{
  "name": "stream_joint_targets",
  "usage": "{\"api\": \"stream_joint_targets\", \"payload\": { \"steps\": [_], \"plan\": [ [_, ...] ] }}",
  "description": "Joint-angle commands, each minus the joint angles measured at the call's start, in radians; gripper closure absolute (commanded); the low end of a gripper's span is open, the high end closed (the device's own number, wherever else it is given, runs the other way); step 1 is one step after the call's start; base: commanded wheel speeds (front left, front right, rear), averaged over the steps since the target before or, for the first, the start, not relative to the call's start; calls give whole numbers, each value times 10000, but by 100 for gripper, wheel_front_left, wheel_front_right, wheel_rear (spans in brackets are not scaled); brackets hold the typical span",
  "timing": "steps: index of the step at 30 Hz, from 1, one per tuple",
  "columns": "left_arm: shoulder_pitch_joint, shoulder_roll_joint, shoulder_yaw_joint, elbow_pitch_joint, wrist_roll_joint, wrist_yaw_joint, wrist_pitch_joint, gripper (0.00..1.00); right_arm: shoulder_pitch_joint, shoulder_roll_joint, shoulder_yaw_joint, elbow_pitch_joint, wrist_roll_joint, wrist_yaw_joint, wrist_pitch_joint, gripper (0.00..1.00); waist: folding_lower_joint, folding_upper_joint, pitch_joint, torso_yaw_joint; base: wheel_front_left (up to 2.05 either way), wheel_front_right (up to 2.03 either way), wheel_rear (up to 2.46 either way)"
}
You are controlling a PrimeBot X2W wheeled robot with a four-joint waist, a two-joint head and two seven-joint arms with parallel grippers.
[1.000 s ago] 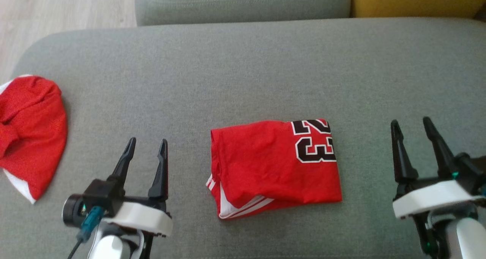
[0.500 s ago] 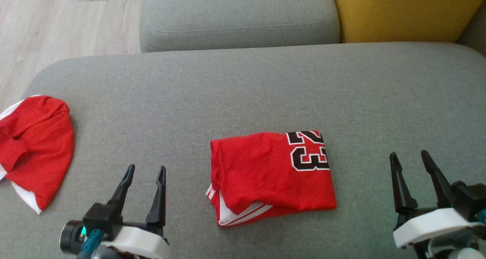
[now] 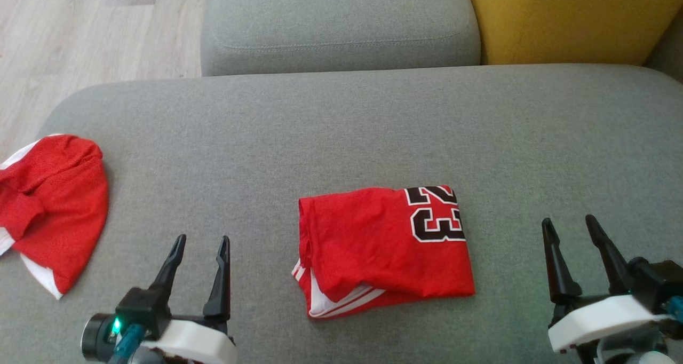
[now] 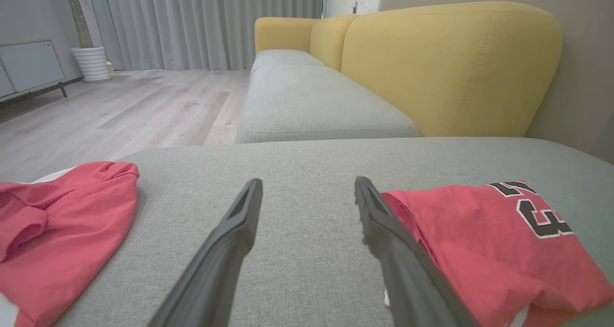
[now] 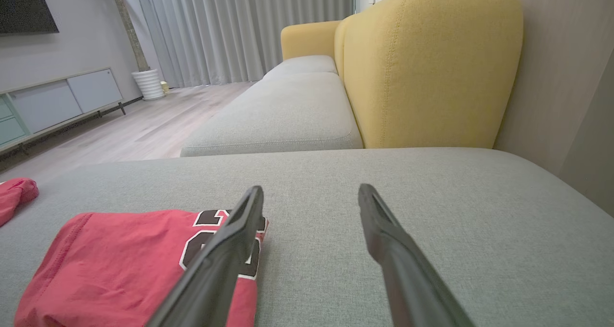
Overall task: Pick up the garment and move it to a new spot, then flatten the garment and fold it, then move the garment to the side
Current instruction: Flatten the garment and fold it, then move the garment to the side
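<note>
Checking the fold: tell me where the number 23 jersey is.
In the head view the folded jersey lies flat on the grey seat cushion, between the left gripper and the right gripper, touching neither.

I am in the living room of a home. Before me stretches a wide grey sofa seat (image 3: 341,129). Beyond it are more grey seat cushions (image 4: 321,101), backed by plump yellow backrests (image 4: 451,68). A pale wood-plank floor (image 4: 144,111) runs to long grey curtains (image 4: 206,25) that hang down to it. A low sideboard (image 5: 62,101) on thin legs stands along the wall. Beside it is a white ribbed pot (image 4: 91,63) with a trunk rising from it, and a dark screen (image 5: 26,5) hangs above.
</note>
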Motion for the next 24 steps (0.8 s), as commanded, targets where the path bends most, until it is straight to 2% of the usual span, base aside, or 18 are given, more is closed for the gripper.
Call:
{"api": "stream_joint_targets", "payload": {
  "steps": [1, 16, 21, 24],
  "plan": [
    [-346, 134, 327, -357, -94, 62, -20, 0, -345, -136, 218, -325, 1, -9, 11, 0, 0, -1, 1, 14, 0, 0, 0],
    [-489, 172, 217, -356, -153, 134, -57, 0, -432, -101, 155, -157, 19, -9, 93, 0, 0, -1, 114, 132, 0, 0, 0],
    [-774, 146, 121, -416, -138, 87, -79, 0, -754, -151, 173, 219, 43, -9, 173, 0, 0, -1, 379, 363, 0, 0, 0],
    [-1136, 93, 27, -439, -116, 20, -130, 0, -1242, -232, 377, 842, 99, -9, 283, 0, 0, -1, 749, 607, 0, 0, 0]
  ]
}}
